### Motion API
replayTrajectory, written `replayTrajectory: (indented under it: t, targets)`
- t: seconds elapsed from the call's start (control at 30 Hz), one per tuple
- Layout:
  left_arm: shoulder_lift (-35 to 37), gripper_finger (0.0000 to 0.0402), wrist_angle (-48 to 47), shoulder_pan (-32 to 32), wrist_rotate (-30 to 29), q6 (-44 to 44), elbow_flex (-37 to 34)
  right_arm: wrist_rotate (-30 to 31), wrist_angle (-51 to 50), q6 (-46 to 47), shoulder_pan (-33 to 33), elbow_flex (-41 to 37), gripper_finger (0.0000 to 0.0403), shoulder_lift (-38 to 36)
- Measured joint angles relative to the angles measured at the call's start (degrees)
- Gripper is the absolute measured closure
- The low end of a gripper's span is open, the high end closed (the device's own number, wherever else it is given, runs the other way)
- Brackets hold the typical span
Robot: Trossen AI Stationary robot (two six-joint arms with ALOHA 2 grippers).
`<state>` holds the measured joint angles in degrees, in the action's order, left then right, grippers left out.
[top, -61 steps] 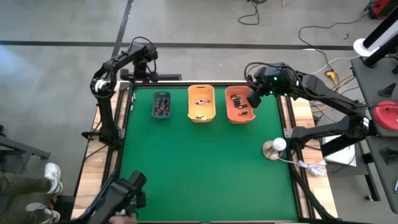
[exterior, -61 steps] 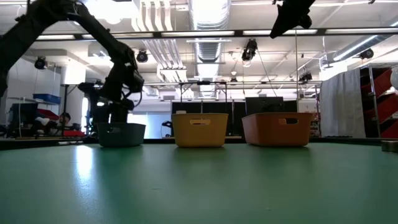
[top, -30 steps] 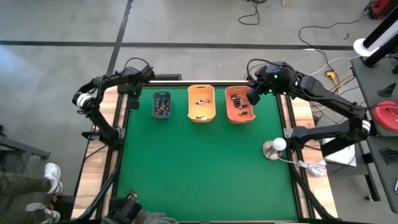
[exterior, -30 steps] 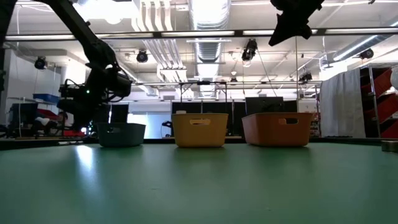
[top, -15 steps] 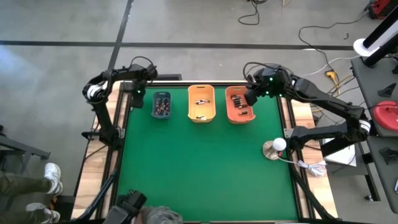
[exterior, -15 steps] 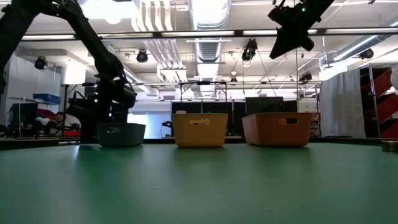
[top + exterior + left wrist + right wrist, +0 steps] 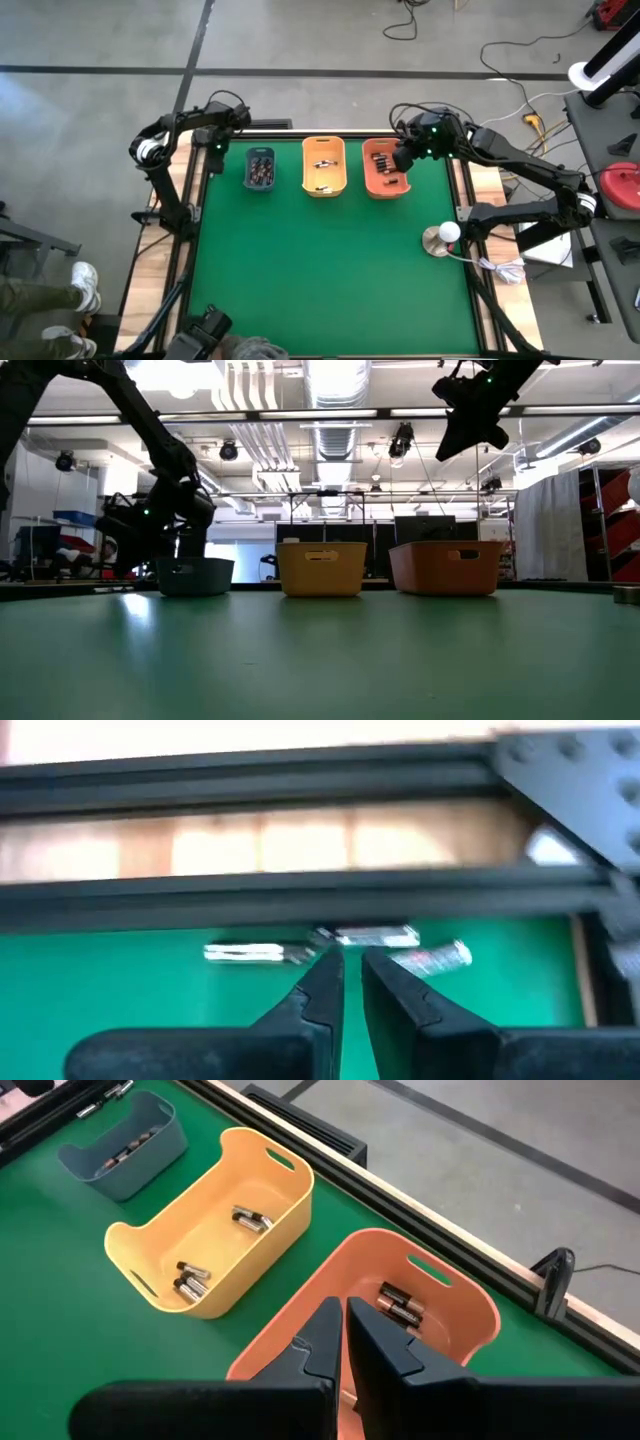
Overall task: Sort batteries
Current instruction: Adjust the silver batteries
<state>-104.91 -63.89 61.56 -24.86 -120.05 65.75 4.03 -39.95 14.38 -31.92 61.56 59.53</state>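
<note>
left arm bent at far left corner, left gripper (image 7: 343, 968) low, fingers nearly together, nothing between. right arm reaching in from right side, right gripper (image 7: 340, 1325) up high, fingers shut, pointing down, empty.

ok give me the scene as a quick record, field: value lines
left end effector: shut, empty, at the table's far left corner near loose batteries
right end effector: shut, empty, above the orange bin
grey-blue bin: holds dark batteries
yellow bin: holds a few batteries
bins' layout: one row along the far edge of the green mat
loose cells: three silvery ones on the mat by the frame
</note>
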Motion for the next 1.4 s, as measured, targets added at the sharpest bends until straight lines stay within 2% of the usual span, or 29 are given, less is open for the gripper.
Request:
replayTrajectory:
  t: [0.07,0.17,0.3,0.57,0.77,1.0,1.17,1.3,1.4]
  targets:
    - [0.07,0.0381,0.21,-0.01,0.10,-3.89,-0.85,0.00,0.00,0.18,0.00,0.00,0.0390,0.00]
    - [-0.30,0.0381,1.37,-0.02,0.04,-4.85,-1.65,0.00,-0.08,1.93,0.00,0.00,0.0390,0.00]
    - [-1.13,0.0381,1.18,-0.93,-2.90,-8.31,-1.65,0.02,-1.00,2.88,0.17,0.00,0.0390,0.00]
    - [-3.33,0.0381,-1.27,-2.77,-4.43,-9.72,-1.50,0.02,-3.46,3.20,1.19,0.00,0.0390,-0.26]
    - [-8.70,0.0381,-5.69,-5.07,-7.45,-9.81,1.20,0.42,-7.12,4.35,2.78,0.00,0.0390,-1.84]
    - [-9.22,0.0381,-6.33,-4.35,-5.01,-8.55,2.47,0.46,-10.08,5.41,3.32,0.00,0.0390,-4.85]
    - [-8.76,0.0381,-1.62,-3.98,2.65,-7.16,2.45,0.47,-10.87,5.63,3.31,0.00,0.0390,-6.84]
    - [-8.24,0.0381,-3.01,-4.10,6.36,-5.79,4.35,0.47,-11.28,6.90,3.30,0.00,0.0390,-8.00]
    - [-6.91,0.0381,-8.48,-4.35,3.89,-6.64,7.05,0.54,-11.31,6.86,3.30,0.00,0.0390,-8.66]
